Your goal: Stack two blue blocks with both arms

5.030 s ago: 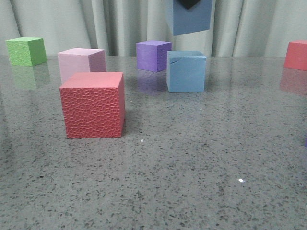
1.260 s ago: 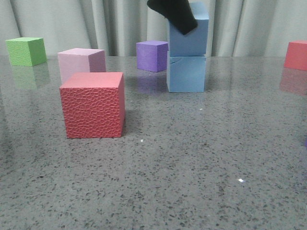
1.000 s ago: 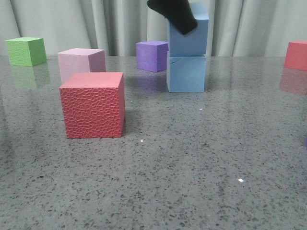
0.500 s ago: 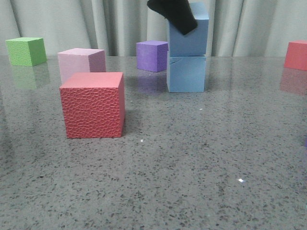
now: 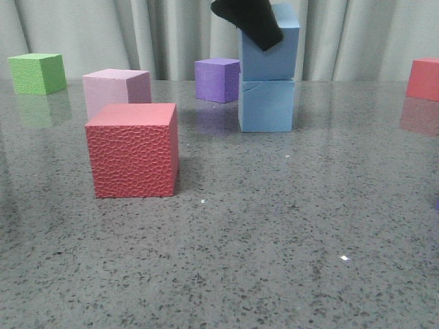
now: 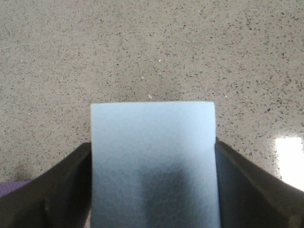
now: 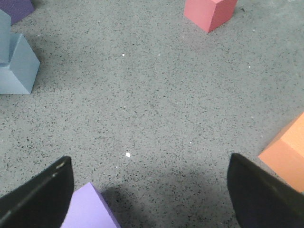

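Note:
The upper blue block [image 5: 274,55] sits on the lower blue block [image 5: 266,106], which has a small crack near its top edge, at the table's back middle. My left gripper [image 5: 255,24] comes down from above and is letting go of the upper block. In the left wrist view the block [image 6: 152,142] fills the gap between the two dark fingers [image 6: 66,185], which are at its sides. My right gripper [image 7: 149,190] is open and empty, well above the table. The blue stack [image 7: 16,64] lies well away from it. The right gripper is out of the front view.
A large textured red cube [image 5: 134,149] stands front left, a pink cube [image 5: 116,89] behind it, a green cube [image 5: 38,72] far left. A purple cube [image 5: 217,79] stands beside the stack, a red block [image 5: 424,78] far right. A lilac cube [image 7: 88,209] and an orange block [image 7: 285,152] lie by my right fingers.
Five seconds ago the upper blue block hung in the air above the lower one. It has come down onto it. Nothing has visibly moved in the last second.

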`<control>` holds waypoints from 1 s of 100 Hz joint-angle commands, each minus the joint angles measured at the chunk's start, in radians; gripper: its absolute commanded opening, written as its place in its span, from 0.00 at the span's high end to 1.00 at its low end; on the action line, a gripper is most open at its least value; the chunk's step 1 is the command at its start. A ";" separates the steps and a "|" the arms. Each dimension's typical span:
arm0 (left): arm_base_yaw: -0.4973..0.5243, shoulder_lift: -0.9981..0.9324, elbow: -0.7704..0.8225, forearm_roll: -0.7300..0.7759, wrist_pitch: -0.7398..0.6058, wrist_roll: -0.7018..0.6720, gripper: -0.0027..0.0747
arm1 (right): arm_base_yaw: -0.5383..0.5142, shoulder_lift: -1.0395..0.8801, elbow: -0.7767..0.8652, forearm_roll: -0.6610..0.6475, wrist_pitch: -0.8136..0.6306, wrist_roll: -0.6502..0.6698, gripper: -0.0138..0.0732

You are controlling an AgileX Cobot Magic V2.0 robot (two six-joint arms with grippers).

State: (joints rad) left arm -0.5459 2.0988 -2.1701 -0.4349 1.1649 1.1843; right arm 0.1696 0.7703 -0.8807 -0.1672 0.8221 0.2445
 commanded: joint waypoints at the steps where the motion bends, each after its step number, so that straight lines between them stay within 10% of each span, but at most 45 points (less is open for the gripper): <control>1: 0.002 -0.055 -0.030 -0.040 -0.048 0.001 0.34 | -0.005 -0.011 -0.024 -0.013 -0.070 -0.004 0.10; 48: 0.002 -0.055 -0.030 -0.040 -0.125 0.001 0.10 | -0.005 -0.011 -0.024 -0.013 -0.070 -0.004 0.10; 100: 0.006 -0.095 -0.030 -0.042 -0.126 -0.112 0.09 | -0.005 -0.011 -0.024 -0.013 -0.070 -0.004 0.10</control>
State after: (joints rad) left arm -0.5459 2.0964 -2.1701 -0.4349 1.0809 1.1263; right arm 0.1696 0.7703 -0.8807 -0.1672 0.8221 0.2445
